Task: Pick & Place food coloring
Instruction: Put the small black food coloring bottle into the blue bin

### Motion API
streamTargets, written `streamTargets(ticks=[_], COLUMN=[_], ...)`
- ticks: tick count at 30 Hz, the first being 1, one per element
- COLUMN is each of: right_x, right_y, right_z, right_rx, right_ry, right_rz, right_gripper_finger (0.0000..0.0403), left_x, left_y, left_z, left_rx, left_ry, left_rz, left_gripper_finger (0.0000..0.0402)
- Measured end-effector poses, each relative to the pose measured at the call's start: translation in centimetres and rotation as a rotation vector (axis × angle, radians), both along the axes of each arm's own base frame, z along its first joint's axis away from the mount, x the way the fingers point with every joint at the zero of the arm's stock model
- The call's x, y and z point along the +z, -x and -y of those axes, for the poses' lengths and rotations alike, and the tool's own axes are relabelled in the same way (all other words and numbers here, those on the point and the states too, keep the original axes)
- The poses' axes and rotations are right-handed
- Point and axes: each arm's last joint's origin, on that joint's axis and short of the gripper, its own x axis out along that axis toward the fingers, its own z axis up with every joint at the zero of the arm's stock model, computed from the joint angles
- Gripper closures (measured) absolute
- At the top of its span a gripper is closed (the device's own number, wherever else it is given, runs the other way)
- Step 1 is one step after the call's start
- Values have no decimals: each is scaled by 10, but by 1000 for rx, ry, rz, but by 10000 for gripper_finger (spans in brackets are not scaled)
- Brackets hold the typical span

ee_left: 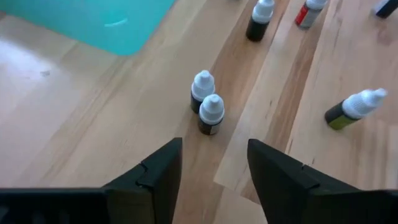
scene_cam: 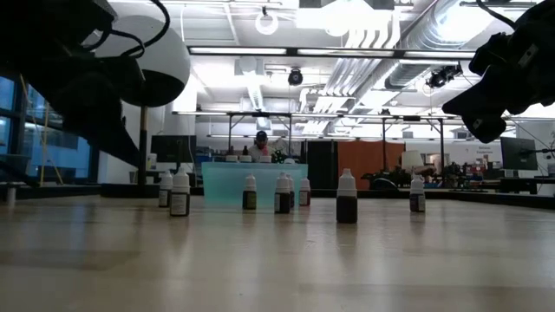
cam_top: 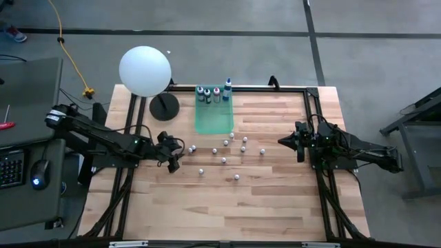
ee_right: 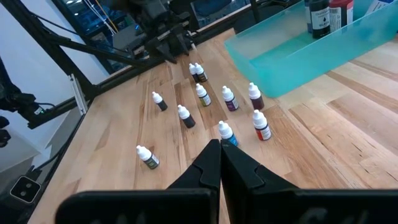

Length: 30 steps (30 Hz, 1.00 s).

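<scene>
wooden table (cam_top: 275, 200), scattered food coloring (cam_top: 224, 160)

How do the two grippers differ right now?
The left gripper is open, jaws apart; the right gripper is shut, fingers together. The left hangs close to two small white-capped dark bottles; the right waits at the table's right side, apart from the bottles. Both are dark, two-fingered and hold nothing.

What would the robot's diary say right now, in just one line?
left gripper: open, empty, by two bottles | right gripper: shut, waiting | tray: four bottles inside | table: others loose
</scene>
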Motion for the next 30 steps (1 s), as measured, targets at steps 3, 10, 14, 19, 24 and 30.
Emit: streamTargets(ticks=[3, 10, 14, 19, 24, 30], right_x=[0, 0, 0, 0, 0, 0], right_y=[0, 0, 0, 0, 0, 0], right_z=[0, 0, 0, 0, 0, 0], right_rx=[0, 0, 0, 0, 0, 0], right_ry=[1, 0, 0, 0, 0, 1], right_rz=[0, 0, 0, 0, 0, 0], right_gripper_finger=[402, 402, 402, 402, 402, 402], left_x=[-4, -8, -12, -14, -20, -25], left_y=[-6, -14, -17, -20, -22, -25], left_z=[1, 3, 3, 4, 5, 5], left_rx=[7, 20, 39, 52, 53, 68], left_ry=[-16, -18, -16, -16, -23, -41], left_rz=[5, 39, 36, 44, 25, 13], left_gripper_finger=[220, 220, 220, 220, 220, 220])
